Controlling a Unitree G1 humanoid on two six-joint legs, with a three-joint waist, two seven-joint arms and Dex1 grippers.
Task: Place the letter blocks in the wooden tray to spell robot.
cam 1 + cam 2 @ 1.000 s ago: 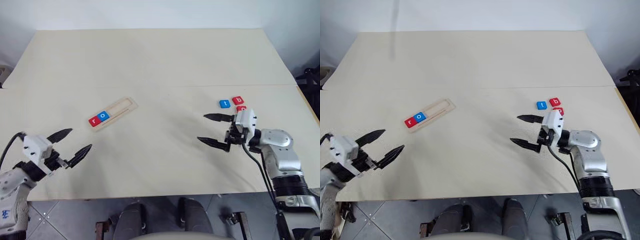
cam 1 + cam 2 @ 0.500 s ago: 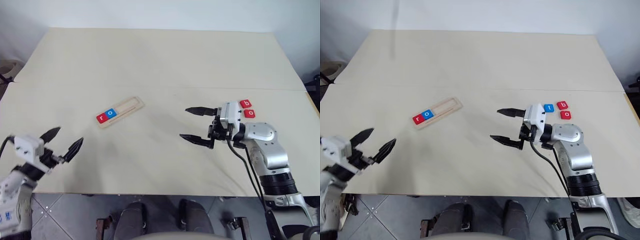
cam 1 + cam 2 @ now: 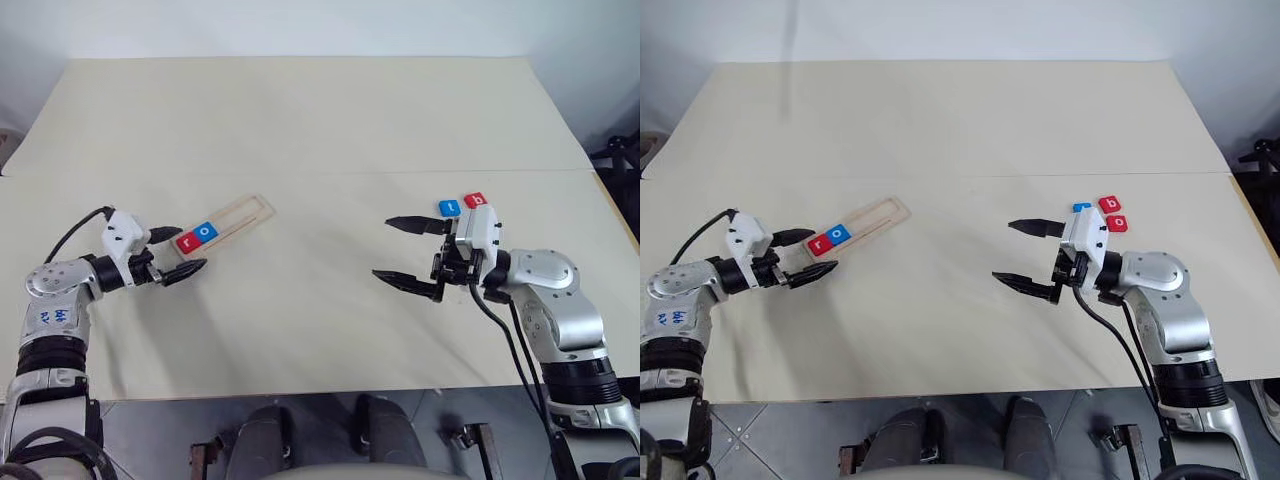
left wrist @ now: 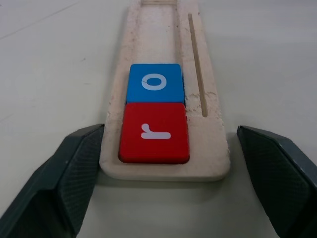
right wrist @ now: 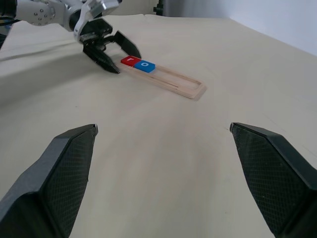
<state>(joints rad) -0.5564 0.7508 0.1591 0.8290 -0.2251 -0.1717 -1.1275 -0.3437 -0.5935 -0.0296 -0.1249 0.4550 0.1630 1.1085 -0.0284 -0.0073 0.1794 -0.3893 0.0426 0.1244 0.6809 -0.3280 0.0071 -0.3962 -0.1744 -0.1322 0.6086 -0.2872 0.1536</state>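
Note:
The wooden tray (image 3: pixel 252 211) lies slanted on the left half of the table. A red r block (image 3: pixel 187 241) and a blue o block (image 3: pixel 207 231) sit side by side at its near end. My left gripper (image 3: pixel 190 250) is open, with one finger on each side of that end, and I cannot tell whether it touches the wood. On the right lie three loose blocks: a blue t (image 3: pixel 1081 207), a red b (image 3: pixel 1109 204) and a red o (image 3: pixel 1117 222). My right gripper (image 3: pixel 382 248) hovers open and empty just beside them, pointing towards the tray.
The cream table top (image 3: pixel 300 120) has a seam (image 3: pixel 330 172) running across it behind the tray. Its front edge (image 3: pixel 300 392) is close to me. Dark equipment (image 3: pixel 618 150) stands past the right edge.
My left gripper has come forward from near the table's front edge to the tray's r end, still open. The right gripper stays about where it was. The head camera swung in between.

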